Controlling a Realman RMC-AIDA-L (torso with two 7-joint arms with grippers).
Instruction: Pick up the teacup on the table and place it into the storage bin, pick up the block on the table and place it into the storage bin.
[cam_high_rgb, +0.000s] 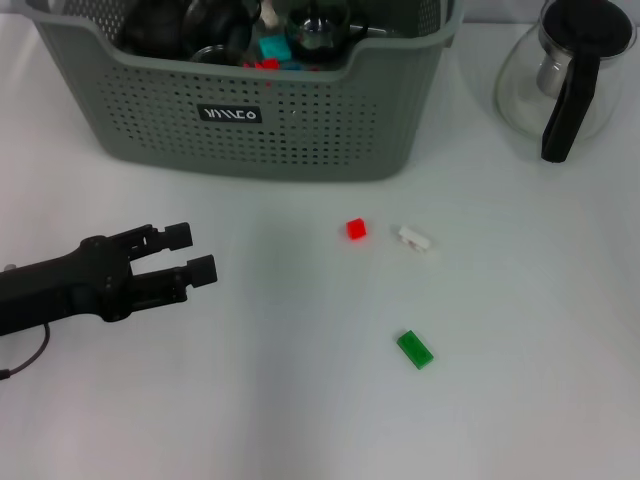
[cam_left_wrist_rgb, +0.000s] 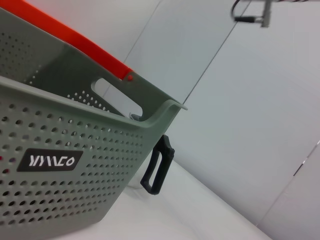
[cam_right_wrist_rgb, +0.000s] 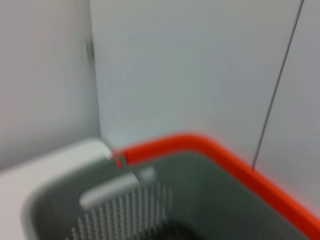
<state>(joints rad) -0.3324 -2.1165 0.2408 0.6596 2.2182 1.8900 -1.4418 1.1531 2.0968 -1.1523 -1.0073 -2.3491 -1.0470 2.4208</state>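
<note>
I see my left gripper (cam_high_rgb: 196, 253) low over the table (cam_high_rgb: 300, 400), fingers parted wide and holding nothing. The storage bin (cam_high_rgb: 290, 120) sits beyond the fingertips, already holding dark ware and coloured blocks. The red block (cam_high_rgb: 356, 229), white block (cam_high_rgb: 414, 238) and green block (cam_high_rgb: 415, 349) lie well off past the fingertips. I cannot see my right gripper.

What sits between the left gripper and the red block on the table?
Nothing visible. In the head view, bare table lies between the open left gripper and the red block; the white block and green block lie beyond it.
</note>
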